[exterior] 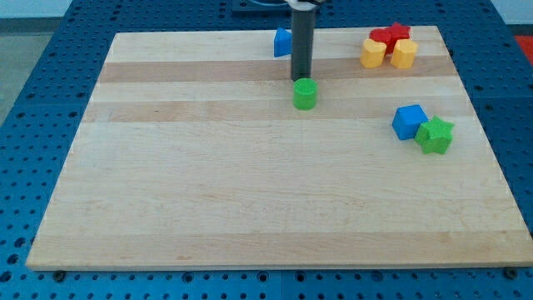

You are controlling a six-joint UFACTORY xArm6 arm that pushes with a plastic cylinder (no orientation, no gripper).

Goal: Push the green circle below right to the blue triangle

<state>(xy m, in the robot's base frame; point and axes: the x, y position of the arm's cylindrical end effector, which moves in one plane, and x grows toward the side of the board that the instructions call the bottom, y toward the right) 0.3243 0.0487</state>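
Rod hangs vertical from the view's top, centre, slightly right of the midline. Upper part sits in a lighter mount that's cut off by the frame edge, so nothing of the arm above it shows. Shaft is straight, dark grey, no visible tilt. My tip is down at board height, in the upper part of the view. No wrist or joints visible.

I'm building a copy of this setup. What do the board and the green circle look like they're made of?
Board: apparently wood, pale glued strips with visible grain, smooth matt finish. Green circle: probably plastic, uniformly bright, with a faintly ridged top, possibly 3D-printed. My tip stands just above it in the view.
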